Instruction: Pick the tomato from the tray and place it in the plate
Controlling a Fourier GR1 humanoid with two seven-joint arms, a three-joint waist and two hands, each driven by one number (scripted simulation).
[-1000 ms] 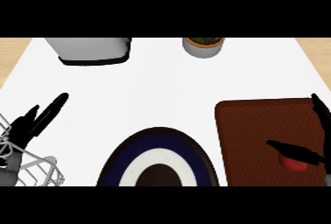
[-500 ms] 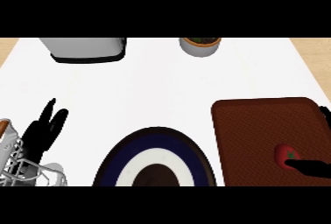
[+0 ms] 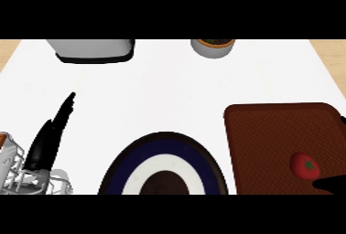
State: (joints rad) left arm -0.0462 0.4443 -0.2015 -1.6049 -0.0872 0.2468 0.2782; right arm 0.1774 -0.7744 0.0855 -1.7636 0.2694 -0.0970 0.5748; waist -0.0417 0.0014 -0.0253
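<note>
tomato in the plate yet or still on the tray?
On the tray: the tomato lies on the brown tray; the plate holds none.

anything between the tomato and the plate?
Head view: no object. Only bare tray surface left of the tomato, then a thin strip of white counter before the plate rim.

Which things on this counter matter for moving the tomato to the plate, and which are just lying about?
Part of the job:
tomato
tray
plate
right hand

Just lying about:
grey appliance
small pot
wire rack
left hand, resting at the left
</note>
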